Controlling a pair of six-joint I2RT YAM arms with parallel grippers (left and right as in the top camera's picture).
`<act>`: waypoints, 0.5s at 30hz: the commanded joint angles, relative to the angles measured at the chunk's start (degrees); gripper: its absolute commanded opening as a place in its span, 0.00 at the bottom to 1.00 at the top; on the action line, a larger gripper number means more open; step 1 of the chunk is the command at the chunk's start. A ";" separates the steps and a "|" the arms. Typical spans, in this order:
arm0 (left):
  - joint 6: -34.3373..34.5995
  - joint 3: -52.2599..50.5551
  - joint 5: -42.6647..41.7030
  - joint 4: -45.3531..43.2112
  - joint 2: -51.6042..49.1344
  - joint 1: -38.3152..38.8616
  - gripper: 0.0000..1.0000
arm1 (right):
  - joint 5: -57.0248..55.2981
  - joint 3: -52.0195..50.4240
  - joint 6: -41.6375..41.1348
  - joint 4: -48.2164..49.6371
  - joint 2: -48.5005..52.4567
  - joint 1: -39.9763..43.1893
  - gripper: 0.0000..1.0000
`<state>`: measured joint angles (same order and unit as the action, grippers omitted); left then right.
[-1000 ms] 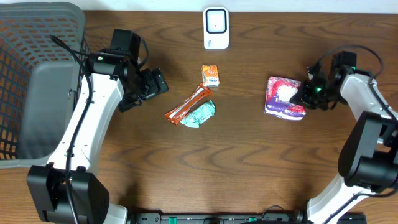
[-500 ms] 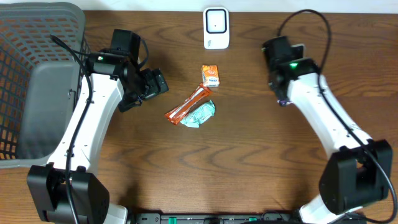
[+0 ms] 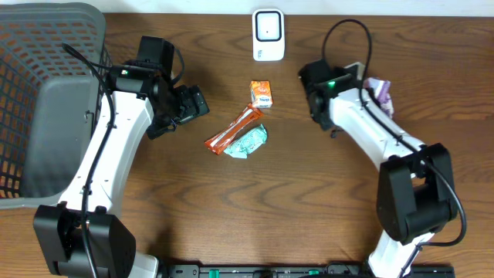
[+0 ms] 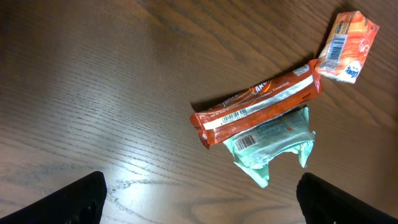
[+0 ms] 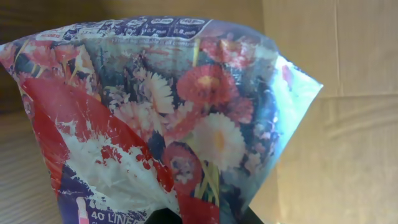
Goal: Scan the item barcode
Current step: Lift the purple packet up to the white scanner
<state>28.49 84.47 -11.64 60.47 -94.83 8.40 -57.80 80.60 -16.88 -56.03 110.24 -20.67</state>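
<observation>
Fingers point(image 4: 81, 198) of our left gripper point(image 4: 202, 186) are standing wide apart, gripping nothing; only their dark tips are showing in the wrist view's bottom corners. Between them we are seeing bare table point(image 4: 93, 74), with the bar point(image 4: 258, 106) lying farther off, overlapping the green pack point(image 4: 267, 140), and a small orange pack point(image 4: 347, 46) lying near them. Our right gripper point(image 5: 198, 216) is clamping shut on the floral pack point(image 5: 155, 118), which is filling that wrist view and hiding the fingers, save a dark sliver at the bottom edge. Overhead, just a corner of this pack is peeking past the right arm, off to the right of the scanner point(image 3: 268, 35). Its barcode is not showing in either view. We are getting the basket point(image 3: 46, 46) cut off at the left edge.
</observation>
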 commanded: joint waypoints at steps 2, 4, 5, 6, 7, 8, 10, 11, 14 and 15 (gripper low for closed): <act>-0.35 0.61 0.61 0.33 -0.33 -0.09 0.98 | 0.90 0.17 -2.51 1.40 1.29 -3.19 0.06; -0.35 0.61 0.61 0.33 -0.33 -0.09 0.98 | 2.27 0.17 -2.84 1.16 1.86 -4.15 0.10; -0.35 0.61 0.61 0.33 -0.33 -0.09 0.98 | 2.99 0.17 -2.84 1.05 1.99 -4.74 0.13; -0.33 0.61 0.59 0.33 -0.33 -0.09 0.98 | 3.80 0.17 -2.84 1.03 2.10 -5.31 0.16; -0.35 0.61 0.61 0.33 -0.33 -0.09 0.98 | 4.81 0.17 -2.82 1.07 2.19 -6.08 0.20; -0.35 0.61 0.61 0.33 -0.33 -0.09 0.98 | 5.79 0.17 -2.82 1.16 2.19 -6.84 0.25; -0.35 0.61 0.61 0.33 -0.33 -0.09 0.98 | 7.17 0.20 -2.82 1.20 2.19 -8.55 0.36; -0.35 0.61 0.61 0.33 -0.33 -0.09 0.98 | 7.43 0.20 -2.84 1.29 2.16 -9.57 0.42; -0.35 0.61 0.61 0.33 -0.33 -0.09 0.98 | 7.37 0.28 -2.80 1.49 2.16 -12.70 0.56; -0.35 0.61 0.61 0.33 -0.33 -0.09 0.98 | 7.37 0.50 -2.80 1.64 2.16 -13.75 0.65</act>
<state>28.49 84.47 -11.64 60.47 -94.83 8.40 -50.76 80.60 -18.92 -54.65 112.03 -31.18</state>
